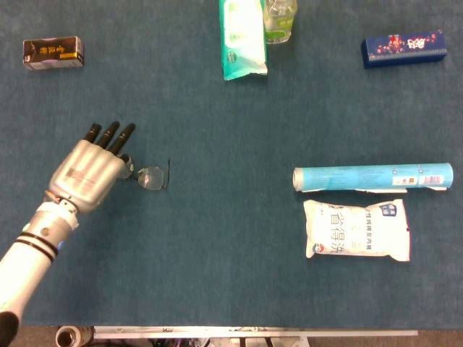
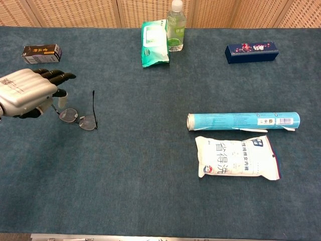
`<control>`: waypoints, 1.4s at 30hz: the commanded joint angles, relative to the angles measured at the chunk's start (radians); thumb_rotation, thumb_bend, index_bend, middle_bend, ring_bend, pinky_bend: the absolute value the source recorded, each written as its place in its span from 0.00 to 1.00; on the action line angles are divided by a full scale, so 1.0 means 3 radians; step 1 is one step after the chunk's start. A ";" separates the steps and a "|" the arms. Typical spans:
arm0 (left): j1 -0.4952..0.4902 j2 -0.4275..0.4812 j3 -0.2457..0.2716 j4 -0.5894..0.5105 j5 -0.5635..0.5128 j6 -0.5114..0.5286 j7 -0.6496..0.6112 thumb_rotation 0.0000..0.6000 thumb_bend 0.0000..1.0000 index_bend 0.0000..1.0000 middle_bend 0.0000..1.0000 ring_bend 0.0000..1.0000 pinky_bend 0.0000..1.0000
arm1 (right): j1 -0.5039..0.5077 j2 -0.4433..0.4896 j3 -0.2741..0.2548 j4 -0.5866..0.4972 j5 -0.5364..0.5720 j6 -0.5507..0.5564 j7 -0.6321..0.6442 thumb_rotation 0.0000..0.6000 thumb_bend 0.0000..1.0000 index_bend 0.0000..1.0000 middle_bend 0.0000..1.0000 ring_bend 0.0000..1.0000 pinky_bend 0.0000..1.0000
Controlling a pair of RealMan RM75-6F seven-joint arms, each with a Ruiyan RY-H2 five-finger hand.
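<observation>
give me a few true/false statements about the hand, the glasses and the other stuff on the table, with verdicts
1. The left hand is beside the eyeglasses. True.
2. The eyeglasses lie on top of the white pouch. False: they lie on the blue table cover, far to the left of the pouch.
3. The light blue tube lies just behind the white pouch. True.
4. The clear bottle lies on its side. False: it stands upright next to the green wipes pack.
5. The right hand presses on the dark blue box. False: no right hand shows in either view, and nothing touches the box.
</observation>
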 commanded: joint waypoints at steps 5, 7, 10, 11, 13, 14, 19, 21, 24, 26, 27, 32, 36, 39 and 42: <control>0.0273 0.0265 0.0055 -0.0170 0.0410 0.0341 -0.0295 1.00 0.76 0.40 0.00 0.00 0.12 | 0.0000 -0.0009 -0.0009 0.0001 -0.0007 -0.0004 -0.0021 1.00 0.32 0.39 0.37 0.22 0.37; 0.0340 0.0325 0.0067 -0.0178 0.0524 0.0404 -0.0393 1.00 0.76 0.40 0.00 0.00 0.12 | -0.0003 -0.0012 -0.0009 0.0000 -0.0010 0.0003 -0.0030 1.00 0.32 0.39 0.37 0.22 0.37; 0.0430 0.0390 0.0078 -0.0166 0.0660 0.0477 -0.0533 1.00 0.76 0.40 0.00 0.00 0.12 | -0.0007 -0.0015 -0.0004 0.0001 -0.0009 0.0016 -0.0037 1.00 0.32 0.39 0.37 0.22 0.37; 0.0454 0.0403 0.0076 -0.0154 0.0693 0.0493 -0.0577 1.00 0.76 0.39 0.00 0.00 0.12 | -0.0007 -0.0015 -0.0002 0.0002 -0.0008 0.0019 -0.0038 1.00 0.32 0.39 0.37 0.22 0.37; 0.0504 0.0435 0.0064 -0.0128 0.0742 0.0525 -0.0675 1.00 0.71 0.38 0.00 0.00 0.12 | -0.0011 -0.0016 0.0001 0.0004 -0.0004 0.0029 -0.0045 1.00 0.32 0.39 0.37 0.22 0.37; 0.0525 0.0450 0.0057 -0.0122 0.0757 0.0536 -0.0719 1.00 0.67 0.38 0.00 0.00 0.12 | -0.0012 -0.0016 0.0004 0.0005 -0.0001 0.0033 -0.0046 1.00 0.32 0.39 0.37 0.22 0.37; 0.0637 0.0546 0.0016 -0.0105 0.0877 0.0632 -0.0905 1.00 0.46 0.35 0.00 0.00 0.12 | -0.0010 -0.0020 0.0023 0.0017 0.0033 0.0029 -0.0046 1.00 0.32 0.39 0.37 0.22 0.37; 0.0689 0.0565 -0.0004 -0.0088 0.0958 0.0692 -0.1014 1.00 0.39 0.33 0.00 0.00 0.12 | -0.0009 -0.0021 0.0018 0.0017 0.0028 0.0025 -0.0048 1.00 0.32 0.39 0.37 0.22 0.37; 0.0747 0.0568 -0.0029 -0.0037 0.1067 0.0749 -0.1184 1.00 0.32 0.31 0.00 0.00 0.12 | -0.0011 -0.0023 0.0012 0.0016 0.0014 0.0029 -0.0054 1.00 0.32 0.39 0.37 0.22 0.37; 0.0780 0.0569 -0.0047 0.0012 0.1131 0.0766 -0.1294 1.00 0.27 0.28 0.00 0.00 0.12 | -0.0013 -0.0022 0.0010 0.0012 0.0010 0.0033 -0.0056 1.00 0.32 0.39 0.37 0.22 0.37; 0.0796 0.0570 -0.0057 0.0035 0.1155 0.0770 -0.1345 1.00 0.25 0.28 0.00 0.00 0.12 | -0.0015 -0.0022 0.0011 0.0010 0.0007 0.0040 -0.0057 1.00 0.32 0.39 0.37 0.22 0.37; 0.0839 0.0576 -0.0100 0.0045 0.1182 0.0729 -0.1527 1.00 0.16 0.24 0.00 0.00 0.12 | -0.0023 -0.0022 0.0014 0.0008 0.0005 0.0057 -0.0060 1.00 0.32 0.39 0.37 0.22 0.37; 0.0849 0.0504 -0.0162 0.0059 0.1201 0.0692 -0.1629 1.00 0.14 0.22 0.00 0.00 0.12 | -0.0023 -0.0023 0.0013 0.0010 0.0004 0.0057 -0.0063 1.00 0.32 0.39 0.37 0.22 0.37; 0.0843 0.0412 -0.0219 0.0065 0.1213 0.0660 -0.1684 1.00 0.14 0.21 0.00 0.00 0.12 | -0.0023 -0.0021 0.0019 0.0012 0.0015 0.0055 -0.0059 1.00 0.32 0.39 0.37 0.22 0.37; 0.0825 0.0320 -0.0280 0.0031 0.1196 0.0610 -0.1709 1.00 0.14 0.20 0.00 0.00 0.12 | -0.0022 -0.0017 0.0030 0.0014 0.0032 0.0053 -0.0050 1.00 0.32 0.39 0.37 0.22 0.37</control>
